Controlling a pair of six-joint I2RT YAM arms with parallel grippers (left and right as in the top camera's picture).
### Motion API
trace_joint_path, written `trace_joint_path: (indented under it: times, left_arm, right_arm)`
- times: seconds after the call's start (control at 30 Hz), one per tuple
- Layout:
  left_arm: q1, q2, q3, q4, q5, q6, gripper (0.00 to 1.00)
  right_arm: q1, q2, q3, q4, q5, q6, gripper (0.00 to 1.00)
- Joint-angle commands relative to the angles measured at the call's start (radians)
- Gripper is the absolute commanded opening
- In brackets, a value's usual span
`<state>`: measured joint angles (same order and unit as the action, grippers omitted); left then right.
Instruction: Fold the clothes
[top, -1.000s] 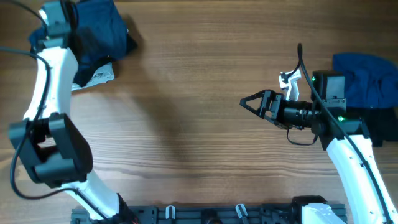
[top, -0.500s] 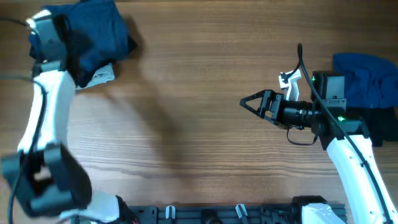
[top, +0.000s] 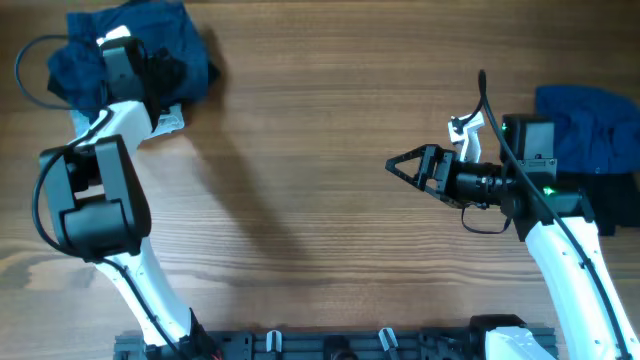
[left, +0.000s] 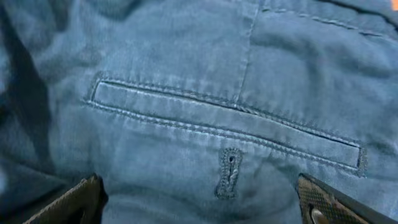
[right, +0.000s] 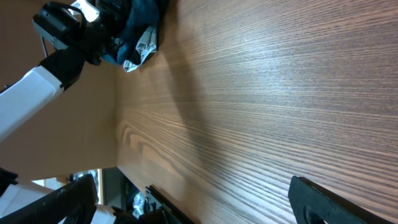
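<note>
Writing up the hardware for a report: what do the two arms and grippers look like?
The left arm and right arm are white shells joined by bulky black joints. The left gripper and right gripper are black. Thin black cables loop near each wrist, and a green light glows on the right arm.

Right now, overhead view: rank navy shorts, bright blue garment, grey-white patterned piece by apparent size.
1. navy shorts: largest, even partly covered.
2. bright blue garment: smaller, but cut off by the frame edge, so the gap is unsure.
3. grey-white patterned piece: clearly smallest; only a corner shows.
</note>
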<state>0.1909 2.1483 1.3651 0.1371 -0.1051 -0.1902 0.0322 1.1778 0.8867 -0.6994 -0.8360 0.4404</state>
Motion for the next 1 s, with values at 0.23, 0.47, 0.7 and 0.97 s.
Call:
trace_joint_path:
  times: [0.23,0.47,0.7,0.97]
  left_arm:
    - [0.082,-0.176,-0.015,0.092,-0.064,0.082,1.0]
    - [0.154,0.043,-0.015,0.082,-0.021,0.082,1.0]
    - [0.173,-0.209,-0.015,0.104,-0.297,0.082,1.0]
    - [-0.052,-0.923,-0.015,-0.336,-0.289,0.081,1.0]
  right_arm:
    - [0.003,-0.002,0.003,0.0,0.004,-0.011,1.0]
    - [0.003,-0.002,0.003,-0.001,-0.006,0.033,0.99]
    - [0.003,-0.002,0.003,0.0,-0.018,0.006,1.0]
    - [0.003,-0.002,0.01,0.102,0.194,0.007,0.99]
